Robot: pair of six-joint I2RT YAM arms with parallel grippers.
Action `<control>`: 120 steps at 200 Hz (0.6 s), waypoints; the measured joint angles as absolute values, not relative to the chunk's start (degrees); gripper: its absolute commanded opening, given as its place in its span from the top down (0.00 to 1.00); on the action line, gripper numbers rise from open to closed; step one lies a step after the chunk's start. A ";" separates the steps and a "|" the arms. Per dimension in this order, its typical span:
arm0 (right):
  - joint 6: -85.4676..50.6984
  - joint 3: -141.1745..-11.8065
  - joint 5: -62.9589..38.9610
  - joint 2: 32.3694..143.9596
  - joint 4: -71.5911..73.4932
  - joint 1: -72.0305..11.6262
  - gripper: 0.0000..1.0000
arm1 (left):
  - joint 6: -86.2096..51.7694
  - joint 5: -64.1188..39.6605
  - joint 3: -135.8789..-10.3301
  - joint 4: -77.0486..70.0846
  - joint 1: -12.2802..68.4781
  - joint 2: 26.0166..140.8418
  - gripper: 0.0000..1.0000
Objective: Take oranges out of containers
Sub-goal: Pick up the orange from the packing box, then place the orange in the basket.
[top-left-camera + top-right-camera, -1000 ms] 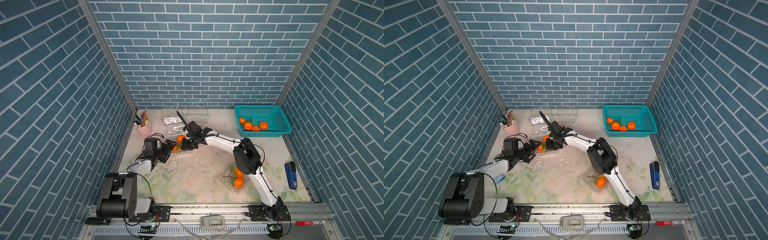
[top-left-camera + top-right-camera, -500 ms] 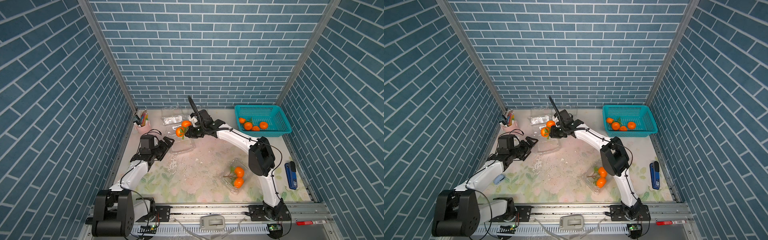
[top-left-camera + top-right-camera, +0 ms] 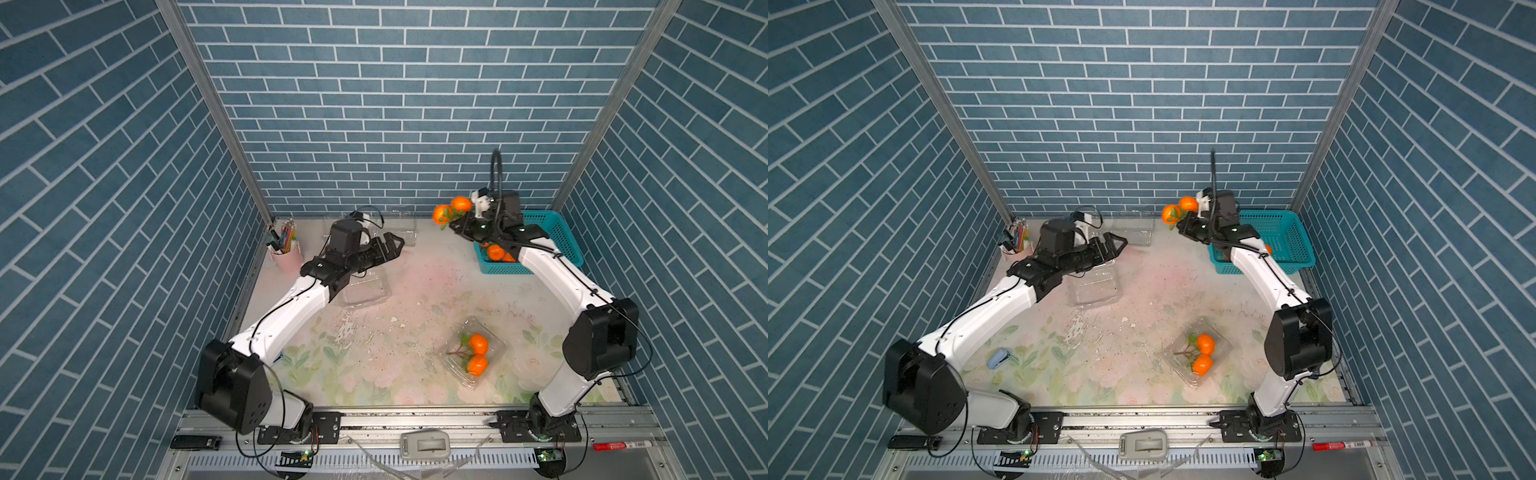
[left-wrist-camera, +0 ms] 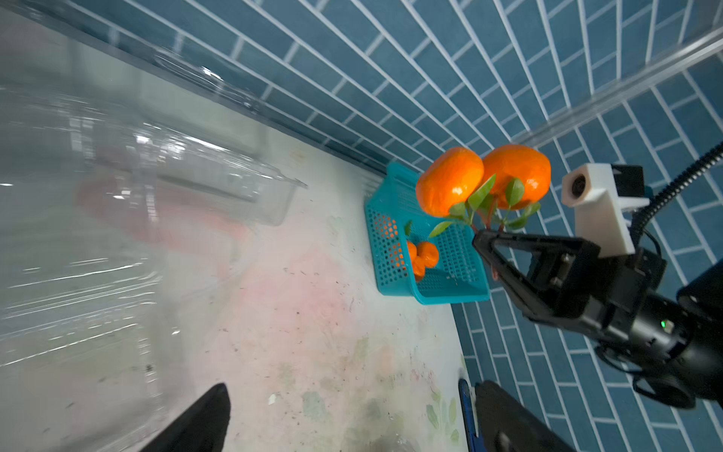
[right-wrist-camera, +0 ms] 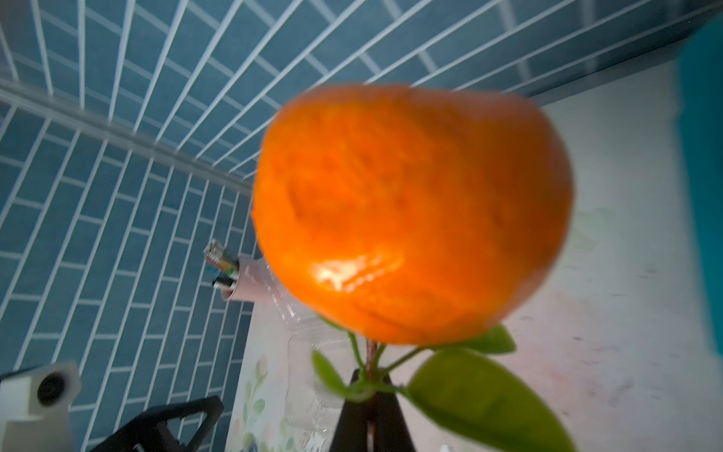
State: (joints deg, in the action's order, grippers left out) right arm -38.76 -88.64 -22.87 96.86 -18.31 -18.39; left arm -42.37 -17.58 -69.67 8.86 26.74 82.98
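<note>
A twig-joined pair of oranges point(image 3: 451, 210) point(image 3: 1179, 210) hangs in the air just left of the teal basket. My right gripper point(image 3: 455, 222) point(image 5: 369, 385) is shut on their leafy twig, with one orange point(image 5: 414, 211) filling the right wrist view. My left gripper point(image 3: 392, 243) point(image 4: 352, 391) stands open and holds nothing, above an empty clear container point(image 3: 365, 286) point(image 3: 1094, 286). Another container point(image 3: 473, 353) at the front right holds two oranges point(image 3: 478, 345) on a twig. Both top views show more clear containers point(image 3: 399, 228) by the back wall.
The teal basket point(image 3: 557, 237) point(image 4: 450, 297) at the back right holds several oranges point(image 3: 496, 252). A pink pen cup point(image 3: 286, 253) stands in the back left corner. A small light-blue object point(image 3: 998, 359) lies at the front left.
My right gripper lifted the orange pair out of the left container and carried it up and right toward the basket. My left gripper rose and stayed open.
</note>
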 measured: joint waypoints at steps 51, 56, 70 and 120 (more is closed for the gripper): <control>-39.31 -82.35 -22.20 94.45 -17.04 1.26 0.99 | -39.03 -16.25 -82.96 10.35 37.63 97.10 0.01; -39.55 -82.13 -22.35 94.78 -16.88 2.55 0.99 | -38.85 -16.29 -84.23 10.55 38.35 98.28 0.01; -40.25 -81.97 -22.70 96.88 -16.19 5.87 1.00 | -38.52 -16.34 -87.15 10.81 40.14 101.25 0.01; -41.17 -83.90 -24.21 109.08 -13.93 10.22 0.97 | -38.13 -16.34 -91.33 12.58 43.92 108.16 0.00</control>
